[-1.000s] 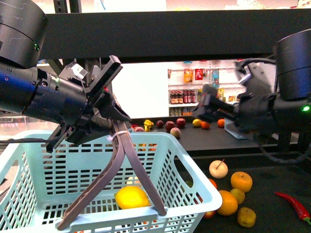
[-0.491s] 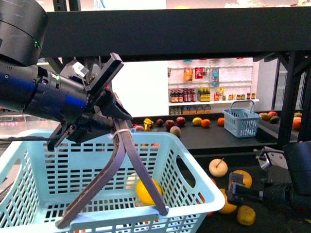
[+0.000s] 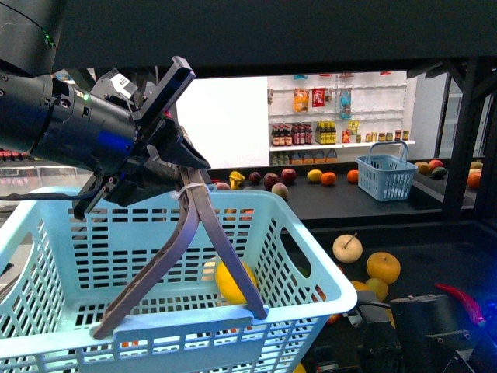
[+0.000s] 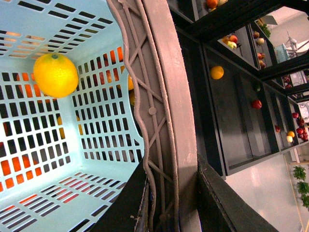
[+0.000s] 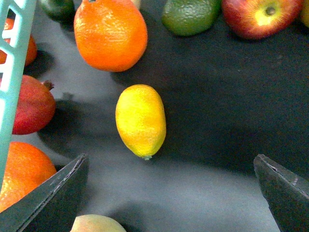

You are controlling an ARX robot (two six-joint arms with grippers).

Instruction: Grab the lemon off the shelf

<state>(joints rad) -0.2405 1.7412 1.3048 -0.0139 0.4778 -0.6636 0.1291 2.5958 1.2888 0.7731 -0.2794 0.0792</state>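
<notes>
The lemon [image 5: 140, 120], a small yellow oval, lies on the shelf's dark board [image 5: 222, 121] among other fruit. My right gripper [image 5: 169, 158] hangs open just above the board, with the lemon a little beyond its wide-spread fingers and nothing between them. In the front view the right arm [image 3: 415, 330] sits low at the bottom right, over the lower board [image 3: 443, 252]. My left gripper [image 3: 180, 180] is shut on the grey basket handle [image 4: 161, 96] of the light-blue basket [image 3: 311, 256]. A yellow fruit [image 4: 55, 75] rests inside the basket.
Around the lemon lie an orange [image 5: 110, 34], a green fruit [image 5: 190, 14], a red apple [image 5: 260, 14] and a dark red fruit [image 5: 31, 104]. The basket's wall [image 5: 12, 72] is close by. A pale stalked fruit [image 3: 348, 247] and red chilli [image 3: 462, 299] lie on the board.
My right arm has dropped from high at the right down to the lower board at the bottom right. The yellow fruit in the basket has rolled rightward. The left gripper keeps hold of the handle.
</notes>
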